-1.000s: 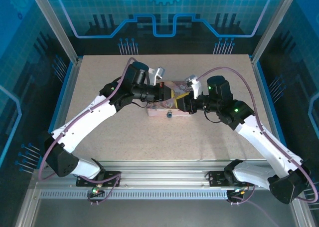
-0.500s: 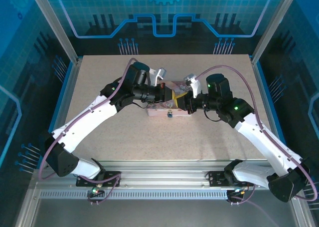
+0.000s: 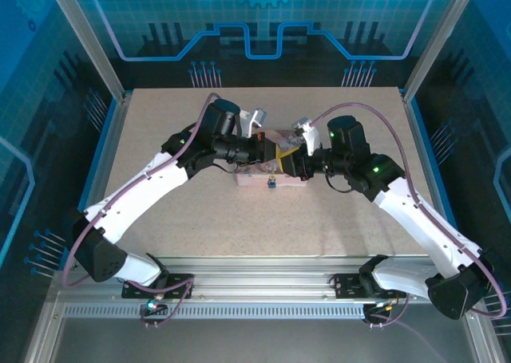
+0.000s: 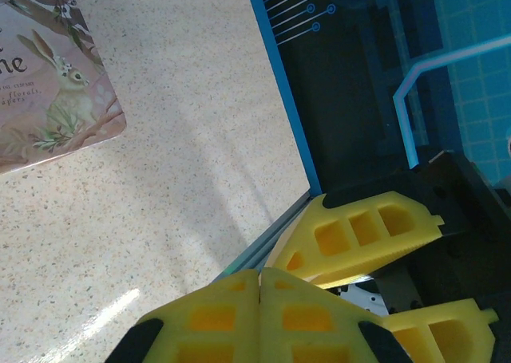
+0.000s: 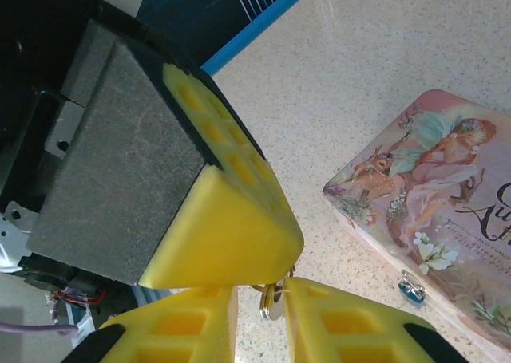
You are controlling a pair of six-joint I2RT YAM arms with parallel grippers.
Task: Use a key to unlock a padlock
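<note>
looking down from the top, you lose both tool tips where the two wrists crowd together over the pink box (image 3: 251, 177). your left gripper (image 4: 259, 277) has its yellow fingers pressed flat together along one seam, and whether anything is pinched there is hidden. your right gripper (image 5: 262, 319) has its fingers a little apart. the key (image 5: 275, 303), with a gold ring, sits in that gap right under the left tip; you cannot tell which tool actually grips it. the padlock (image 5: 411, 288) sits on the box's long edge, at 4 o'clock in the right wrist view, apart from the key. its shackle is too small to read. the table (image 3: 184, 219) lies open at 6, 9 and 12 o'clock of the box, with the blue rim (image 4: 279, 140) farther out.
</note>
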